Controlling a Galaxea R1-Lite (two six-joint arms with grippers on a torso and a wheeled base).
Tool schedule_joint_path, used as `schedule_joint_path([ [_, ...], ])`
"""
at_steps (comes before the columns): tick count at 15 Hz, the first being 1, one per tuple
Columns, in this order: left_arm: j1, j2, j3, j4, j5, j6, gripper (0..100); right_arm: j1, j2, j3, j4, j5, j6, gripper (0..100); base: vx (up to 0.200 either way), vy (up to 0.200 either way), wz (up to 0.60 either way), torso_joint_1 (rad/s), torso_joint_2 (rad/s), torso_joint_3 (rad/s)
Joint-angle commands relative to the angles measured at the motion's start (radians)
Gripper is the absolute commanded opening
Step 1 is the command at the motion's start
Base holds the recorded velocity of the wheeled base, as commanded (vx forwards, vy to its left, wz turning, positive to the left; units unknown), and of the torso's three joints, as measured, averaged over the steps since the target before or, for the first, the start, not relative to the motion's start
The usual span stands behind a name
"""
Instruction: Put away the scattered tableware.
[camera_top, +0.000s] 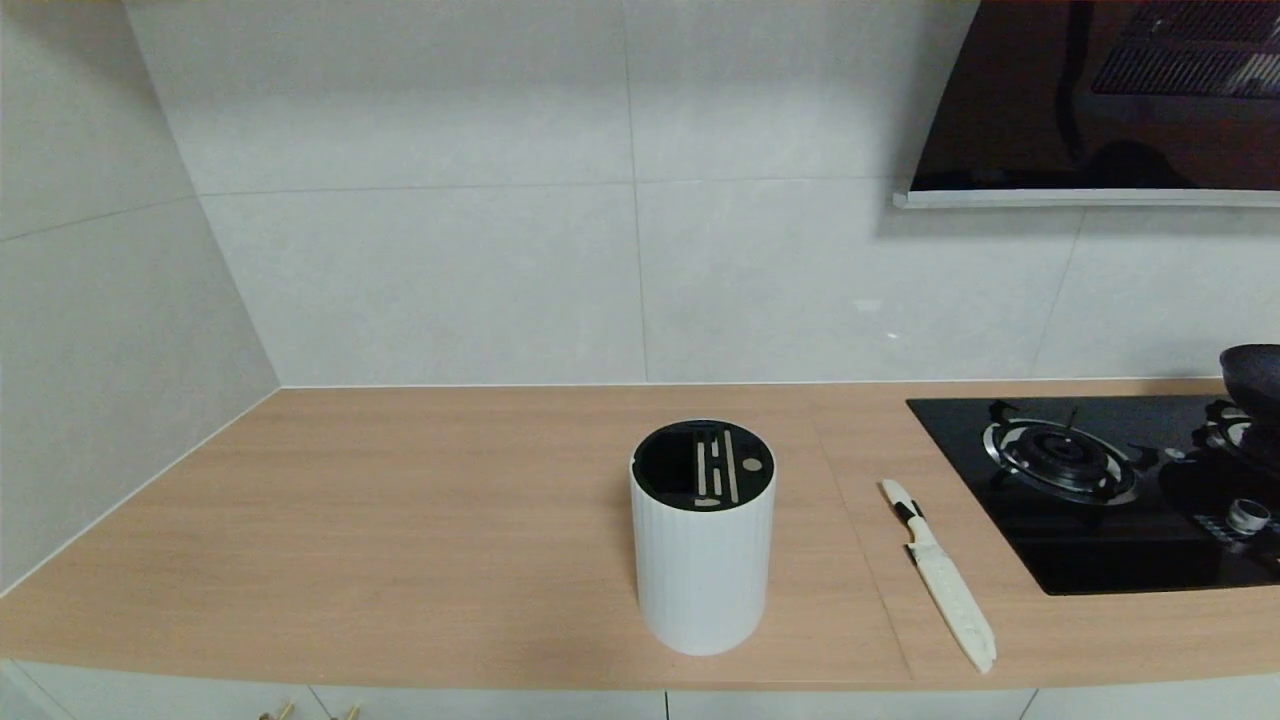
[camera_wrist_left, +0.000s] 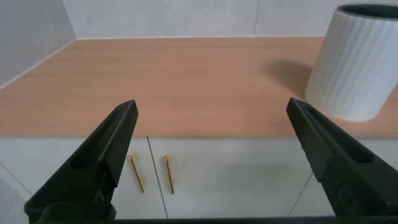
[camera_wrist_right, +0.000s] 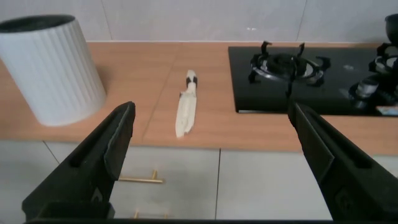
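Head view shows you the knife (camera_top: 940, 575) not yet stowed, at three o'clock of the holder (camera_top: 703, 540); left claw (camera_wrist_left: 211, 109) and right claw (camera_wrist_right: 212, 109) gape empty.

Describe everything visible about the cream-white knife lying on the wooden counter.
The cream-white knife lies flat on the light wooden counter, between the white ribbed cylindrical holder and the black gas hob, touching neither. A black band sits near its far end; the short narrow part points to the wall, the longer, broader part to the counter's front edge.

White ribbed holder (camera_top: 703, 570), cream knife (camera_top: 940, 578)
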Motion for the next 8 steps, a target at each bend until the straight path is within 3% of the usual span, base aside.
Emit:
schedule_joint_path([
  [1,0.0,0.0,0.0,0.0,0.0,0.0,100,0.0,0.001,0.0,0.0,0.0,0.0,100,0.0,0.0,0.0,0.203,-0.4,-0.217],
  [3,0.0,0.0,0.0,0.0,0.0,0.0,100,0.0,0.001,0.0,0.0,0.0,0.0,100,0.0,0.0,0.0,0.183,-0.38,-0.193],
  [8,0.0,0.0,0.0,0.0,0.0,0.0,100,0.0,0.001,0.0,0.0,0.0,-0.002,100,0.0,0.0,0.0,0.01,-0.02,-0.011],
])
